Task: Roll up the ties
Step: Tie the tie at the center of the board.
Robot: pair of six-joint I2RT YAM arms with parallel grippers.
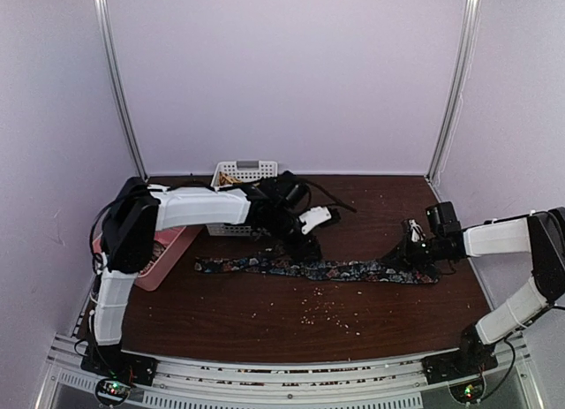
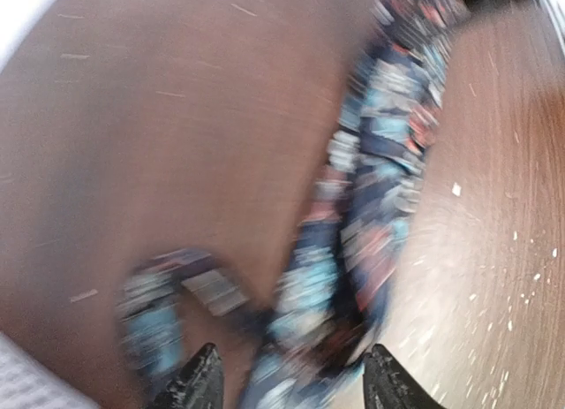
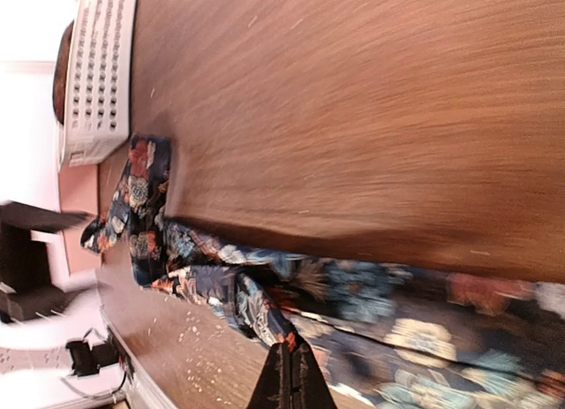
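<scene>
A dark floral tie (image 1: 335, 270) lies stretched left to right across the brown table. My left gripper (image 1: 306, 244) hovers over its middle. In the blurred left wrist view its jaws (image 2: 293, 378) stand open, with the tie (image 2: 380, 162) on the table below and between the fingertips (image 2: 199, 384). My right gripper (image 1: 413, 248) is at the tie's wide right end. In the right wrist view it (image 3: 290, 360) is shut, and a raised fold of the tie (image 3: 397, 294) runs up into its tips.
A white perforated basket (image 1: 245, 172) stands at the back of the table, seen also in the right wrist view (image 3: 97, 73). A pink tray (image 1: 163, 254) sits at the left edge under the left arm. Pale crumbs (image 1: 327, 312) are scattered in front of the tie.
</scene>
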